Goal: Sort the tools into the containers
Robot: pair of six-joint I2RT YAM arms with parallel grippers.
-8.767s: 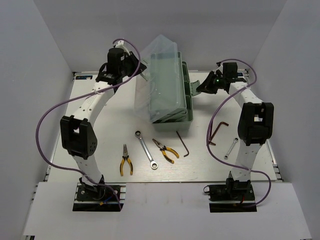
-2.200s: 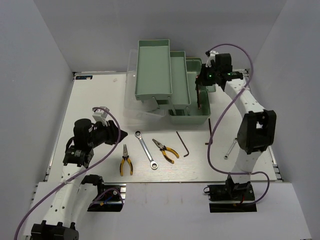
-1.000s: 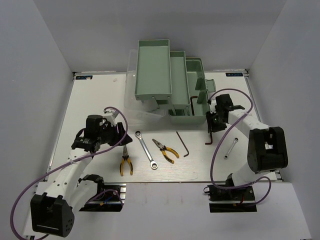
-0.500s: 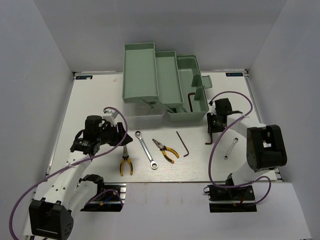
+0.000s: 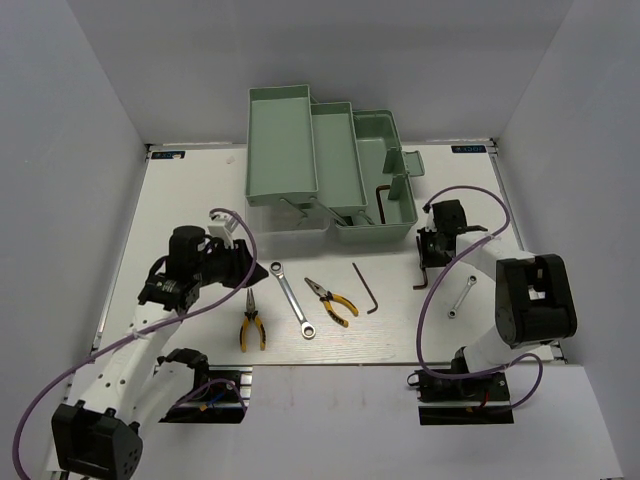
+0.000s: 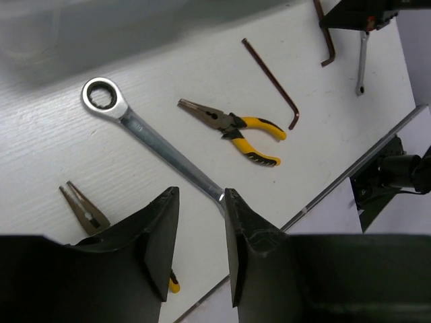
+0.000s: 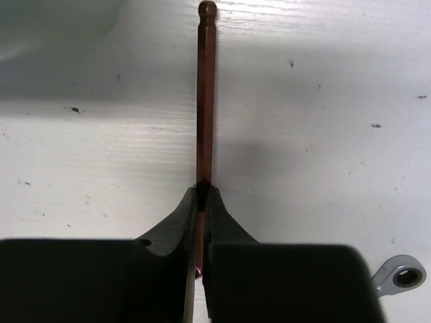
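The pale green toolbox (image 5: 385, 135) stands open at the back, its two trays (image 5: 281, 145) folded out to the left. A dark-red hex key (image 5: 385, 197) lies in its right end. My right gripper (image 5: 426, 250) is shut on a second dark-red hex key (image 7: 205, 94) at table level. My left gripper (image 6: 201, 195) is open and empty over the long wrench (image 6: 155, 138), between the left pliers (image 5: 250, 322) and the middle pliers (image 5: 332, 300). A third dark-red hex key (image 5: 365, 288) and the short wrench (image 5: 460, 297) lie on the table.
The white table (image 5: 180, 210) has walls on the left, the back and the right. The right arm's purple cable (image 5: 470, 195) loops over the table beside the toolbox. The short wrench's ring end (image 7: 401, 276) lies just right of my right gripper.
The toolbox and its trays shifted left a second ago. My left gripper edged right toward the long wrench. My right gripper stays low on the hex key by the toolbox.
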